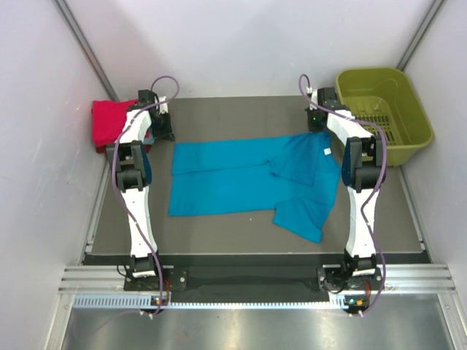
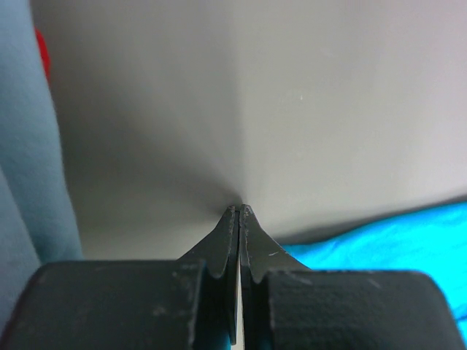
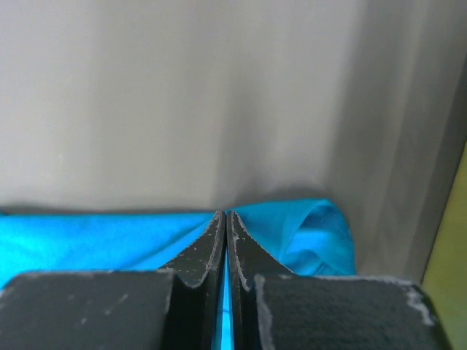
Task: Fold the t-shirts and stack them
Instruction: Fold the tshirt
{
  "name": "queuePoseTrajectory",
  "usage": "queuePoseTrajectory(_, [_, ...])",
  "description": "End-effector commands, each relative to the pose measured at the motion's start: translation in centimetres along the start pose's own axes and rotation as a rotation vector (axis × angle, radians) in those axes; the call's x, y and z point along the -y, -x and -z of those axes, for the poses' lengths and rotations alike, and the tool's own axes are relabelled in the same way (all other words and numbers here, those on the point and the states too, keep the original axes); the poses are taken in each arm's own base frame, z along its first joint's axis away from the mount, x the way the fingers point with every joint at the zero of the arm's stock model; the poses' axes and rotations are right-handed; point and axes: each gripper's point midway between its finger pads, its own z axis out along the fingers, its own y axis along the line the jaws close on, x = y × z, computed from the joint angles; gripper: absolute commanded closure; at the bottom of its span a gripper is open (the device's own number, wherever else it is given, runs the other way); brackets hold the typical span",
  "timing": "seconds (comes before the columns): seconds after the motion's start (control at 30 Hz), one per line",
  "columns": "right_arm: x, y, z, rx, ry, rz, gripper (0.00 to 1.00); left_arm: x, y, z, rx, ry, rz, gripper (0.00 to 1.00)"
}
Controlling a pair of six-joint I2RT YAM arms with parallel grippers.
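A bright teal t-shirt (image 1: 248,179) lies spread flat across the dark table (image 1: 241,117), with one sleeve folded over at the right. My left gripper (image 1: 165,134) is down at the shirt's far left corner. It is shut (image 2: 239,209), with the teal cloth beside its jaws. My right gripper (image 1: 316,125) is at the far right corner. It is shut (image 3: 225,214) on the teal cloth (image 3: 306,233), which bunches up beside the tips. A folded red t-shirt (image 1: 109,122) sits at the far left. Pale grey-blue cloth (image 2: 29,160) fills the left wrist view's left edge.
An olive-green plastic basket (image 1: 383,109) stands at the far right, close to my right arm, and its wall (image 3: 452,284) shows in the right wrist view. White walls enclose the table on three sides. The metal rail (image 1: 255,281) with both arm bases runs along the near edge.
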Motion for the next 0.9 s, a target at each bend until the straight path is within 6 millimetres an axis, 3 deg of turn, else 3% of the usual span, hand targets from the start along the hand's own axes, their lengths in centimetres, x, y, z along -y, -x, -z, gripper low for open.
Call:
queuePoseTrajectory(0.0, [-0.1,2.5,0.0,0.069,-0.025,0.033,1.00,-2.1,-0.4,-2.1,-0.006,0.062,-0.023,1.00])
queuePoseTrajectory(0.1, [-0.2,3.0,0.0,0.079,-0.017,0.036,1.00,-2.1,0.4,-1.8,0.013,0.068,-0.034,1.00])
queuePoseTrajectory(0.17, [-0.4,4.6,1.3,0.118,-0.004,0.052,0.82,-1.6,1.8,-0.6,0.054,0.064,-0.045,1.00])
queuePoseTrajectory(0.2, [-0.4,5.5,2.1,0.141,-0.001,0.066,0.70,-0.9,3.3,1.3,0.096,0.063,-0.063,0.95])
queuePoseTrajectory(0.23, [-0.5,7.3,4.2,0.193,-0.001,0.083,0.58,-0.5,4.2,2.6,0.125,0.062,-0.071,0.88])
queuePoseTrajectory(0.27, [-0.3,8.3,5.5,0.226,-0.007,0.102,0.56,-0.1,4.9,3.9,0.148,0.063,-0.077,0.84])
queuePoseTrajectory(0.3, [-0.3,9.0,6.6,0.250,-0.011,0.117,0.54,1.1,6.4,7.1,0.207,0.045,-0.092,0.81])
queuePoseTrajectory(0.33, [-0.4,10.1,9.2,0.292,-0.011,0.133,0.53,1.3,5.8,8.0,0.200,0.030,-0.113,0.75])
queuePoseTrajectory(0.37, [-0.6,10.2,11.4,0.312,-0.001,0.174,0.52,2.6,5.5,10.1,0.223,-0.010,-0.130,0.69])
queuePoseTrajectory(0.4, [-0.9,10.2,11.4,0.316,0.017,0.202,0.52,3.2,6.7,12.1,0.279,-0.011,-0.147,0.69])
queuePoseTrajectory(0.47, [-2.9,8.5,14.1,0.323,0.106,0.319,0.51,3.7,4.3,12.5,0.239,-0.043,-0.153,0.65])
queuePoseTrajectory(0.5, [-3.5,7.3,14.7,0.310,0.137,0.362,0.50,4.5,3.9,14.0,0.247,-0.056,-0.156,0.64])
queuePoseTrajectory(0.53, [-4.7,4.6,15.8,0.261,0.184,0.401,0.50,4.7,2.0,13.5,0.197,-0.082,-0.139,0.64])
queuePoseTrajectory(0.6, [-6.8,1.2,16.7,0.201,0.292,0.514,0.51,5.2,-0.7,13.9,0.122,-0.109,-0.107,0.63])
queuePoseTrajectory(0.63, [-8.2,-2.9,17.6,0.104,0.365,0.553,0.51,5.4,-3.0,13.3,0.055,-0.135,-0.080,0.63])
queuePoseTrajectory(0.7, [-10.2,-7.1,18.8,0.030,0.487,0.671,0.52,5.5,-6.7,12.8,-0.046,-0.157,-0.022,0.62])
queuePoseTrajectory(0.73, [-11.6,-11.1,20.1,-0.060,0.567,0.710,0.54,5.7,-7.5,12.7,-0.061,-0.163,0.010,0.62])
queuePoseTrajectory(0.77, [-12.1,-12.9,20.7,-0.092,0.603,0.785,0.57,5.9,-8.0,13.2,-0.052,-0.162,0.019,0.62])
queuePoseTrajectory(0.83, [-13.5,-17.4,22.5,-0.205,0.679,0.835,0.58,5.6,-9.8,12.5,-0.069,-0.149,0.055,0.60])
queuePoseTrajectory(0.87, [-13.8,-18.6,23.1,-0.232,0.704,0.865,0.58,5.5,-10.2,12.5,-0.073,-0.144,0.066,0.59])
